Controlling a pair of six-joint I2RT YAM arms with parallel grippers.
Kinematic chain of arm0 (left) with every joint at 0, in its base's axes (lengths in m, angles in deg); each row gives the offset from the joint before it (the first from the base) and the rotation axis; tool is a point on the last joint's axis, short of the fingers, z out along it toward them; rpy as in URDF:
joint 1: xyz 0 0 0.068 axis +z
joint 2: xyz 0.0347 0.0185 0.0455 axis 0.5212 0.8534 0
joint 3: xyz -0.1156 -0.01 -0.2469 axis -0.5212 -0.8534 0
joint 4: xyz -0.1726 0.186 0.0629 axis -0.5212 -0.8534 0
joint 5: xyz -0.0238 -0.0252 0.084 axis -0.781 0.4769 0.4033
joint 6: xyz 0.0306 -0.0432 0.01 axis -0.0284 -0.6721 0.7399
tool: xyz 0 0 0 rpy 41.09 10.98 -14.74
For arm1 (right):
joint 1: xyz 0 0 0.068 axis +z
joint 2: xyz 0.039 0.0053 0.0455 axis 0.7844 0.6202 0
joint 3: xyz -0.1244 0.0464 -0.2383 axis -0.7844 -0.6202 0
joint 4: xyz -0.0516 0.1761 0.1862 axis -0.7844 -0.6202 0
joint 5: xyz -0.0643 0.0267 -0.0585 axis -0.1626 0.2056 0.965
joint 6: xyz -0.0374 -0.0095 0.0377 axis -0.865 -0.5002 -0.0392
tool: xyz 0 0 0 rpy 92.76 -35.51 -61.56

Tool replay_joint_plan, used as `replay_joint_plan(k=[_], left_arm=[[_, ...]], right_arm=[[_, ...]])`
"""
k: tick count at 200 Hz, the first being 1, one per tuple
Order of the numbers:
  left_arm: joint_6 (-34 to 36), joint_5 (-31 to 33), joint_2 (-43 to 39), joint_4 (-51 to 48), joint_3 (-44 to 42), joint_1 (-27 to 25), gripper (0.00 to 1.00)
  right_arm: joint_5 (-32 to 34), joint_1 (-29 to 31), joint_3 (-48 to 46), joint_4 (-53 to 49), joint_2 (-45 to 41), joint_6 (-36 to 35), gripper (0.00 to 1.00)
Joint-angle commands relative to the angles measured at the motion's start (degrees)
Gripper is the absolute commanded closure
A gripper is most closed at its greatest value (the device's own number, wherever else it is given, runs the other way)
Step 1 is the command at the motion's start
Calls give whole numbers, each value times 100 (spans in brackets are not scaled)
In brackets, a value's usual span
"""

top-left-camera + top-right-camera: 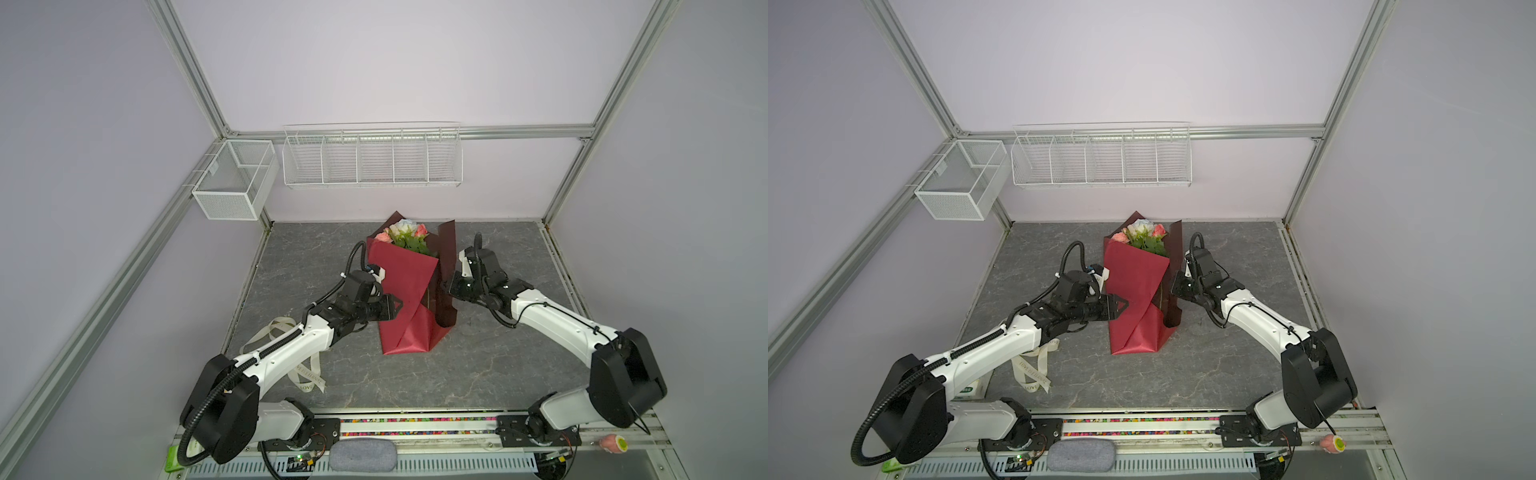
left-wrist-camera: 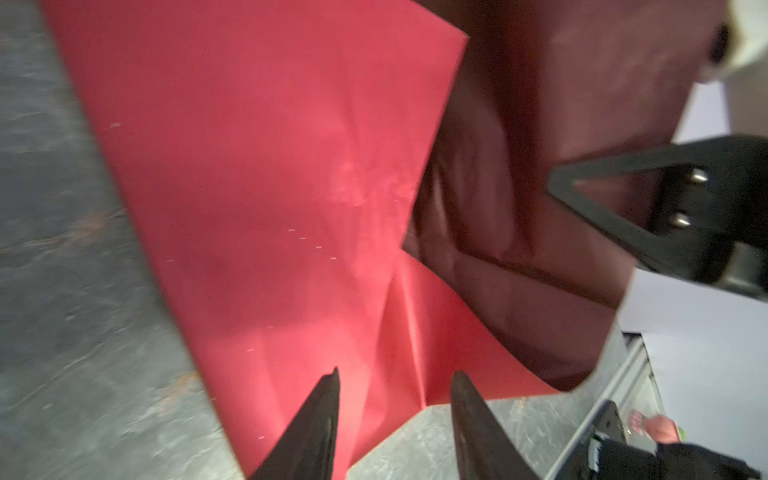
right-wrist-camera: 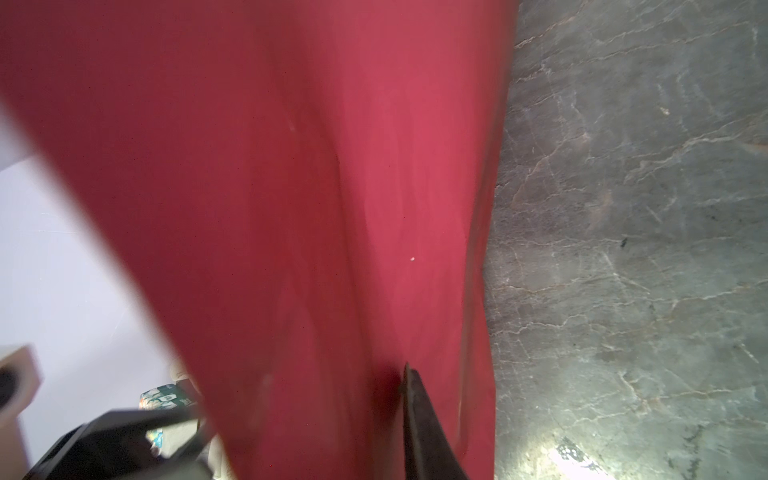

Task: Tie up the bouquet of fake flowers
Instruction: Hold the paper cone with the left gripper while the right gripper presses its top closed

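Note:
The bouquet of fake flowers [image 1: 409,291] [image 1: 1136,291] lies mid-table in red wrapping paper, its peach, cream and white-blue roses [image 1: 405,233] pointing at the back wall. My left gripper [image 1: 397,306] [image 1: 1124,306] [image 2: 397,374] sits at the wrap's left side, open, with nothing between its fingers. My right gripper [image 1: 448,288] [image 1: 1173,286] is shut on the wrap's raised dark right flap [image 2: 540,124]. The right wrist view shows one finger [image 3: 419,415] against the paper [image 3: 291,208]; the other is hidden behind it. A cream lettered ribbon [image 1: 309,374] [image 1: 1034,374] lies under my left arm.
A long white wire basket [image 1: 372,156] and a mesh basket [image 1: 235,178] hang on the back and left walls. A grey pad [image 1: 363,455] and a small pink object [image 1: 611,444] sit on the front rail. Grey marbled tabletop [image 1: 478,374] surrounds the bouquet.

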Motion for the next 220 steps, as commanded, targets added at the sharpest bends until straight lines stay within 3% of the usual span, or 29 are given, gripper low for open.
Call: replay_joint_plan(k=[1,24,88,122,156,189,220], left_arm=[[-137,-155,476,-138,-18,96,57],[-273,-778,1142,-98,217,82,63],[-599,-889,1679,428,76,44,65],[-680,-873,1524,626,9,44,62],[-700,-683,1210,566,-105,44,61],[-718,-206,574,308,-444,97,59],[-837,50,-312,196,-960,214,50]], right_arm=[[71,62,174,127,91,99,83],[-26,86,190,284,120,369,84],[306,523,703,100,542,608,83],[927,913,1335,-562,880,403,82],[1148,1179,1939,-1039,1453,265,83],[874,1349,2426,-1126,2040,207,84],[603,1453,2919,-1235,2603,154,83]])
